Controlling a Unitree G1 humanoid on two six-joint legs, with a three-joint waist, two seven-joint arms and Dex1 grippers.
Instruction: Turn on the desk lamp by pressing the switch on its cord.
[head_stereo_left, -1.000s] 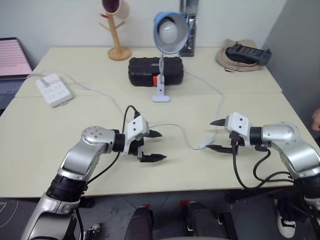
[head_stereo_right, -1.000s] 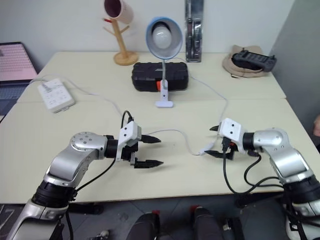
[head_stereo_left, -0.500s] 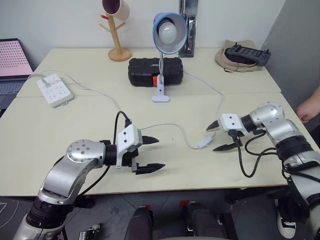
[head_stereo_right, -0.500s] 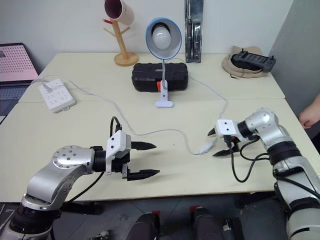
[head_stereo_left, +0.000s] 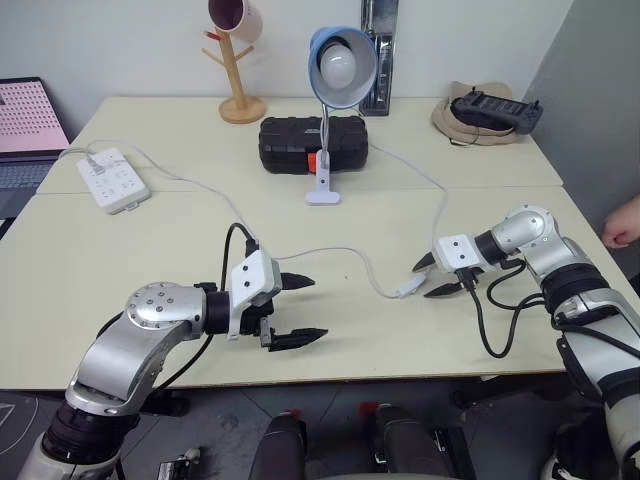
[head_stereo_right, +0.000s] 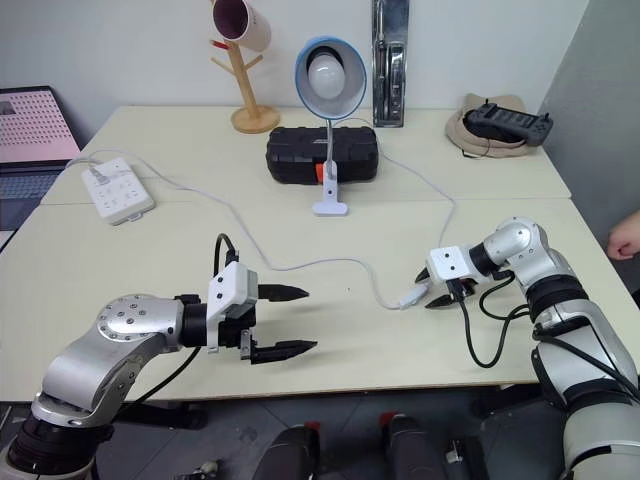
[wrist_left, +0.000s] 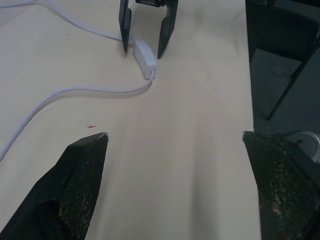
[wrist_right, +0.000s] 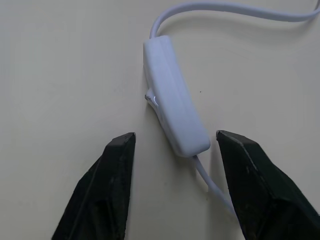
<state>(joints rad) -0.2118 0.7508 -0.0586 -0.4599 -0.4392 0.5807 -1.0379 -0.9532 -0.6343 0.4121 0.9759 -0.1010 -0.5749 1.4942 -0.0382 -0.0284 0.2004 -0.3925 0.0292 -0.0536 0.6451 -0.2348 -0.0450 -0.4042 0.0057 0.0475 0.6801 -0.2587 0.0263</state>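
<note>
Since the earlier frame, right claw (wrist_right: 172, 187) has tilted down and narrowed; it now straddles the switch (wrist_right: 175, 117) at centre-right of the worktop (head_stereo_left: 150, 250), fingers apart, grasping nothing. Left claw (head_stereo_left: 292, 310) hangs spread wide and empty at lower centre. Desk lamp (head_stereo_left: 340, 75), top centre, appears unlit. Cord (head_stereo_left: 330, 252) lies slack. Recommended: grip and lift the switch with the right claw, then press the rocker with the left, avoid nudging the switch sideways.

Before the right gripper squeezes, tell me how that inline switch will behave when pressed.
The switch looks small, smooth and light, lying loose on the table, so it will probably skid or twist if pushed off-centre. Its thin cord looks limp and unlikely to hold it. The right gripper straddling it should steady it.
</note>
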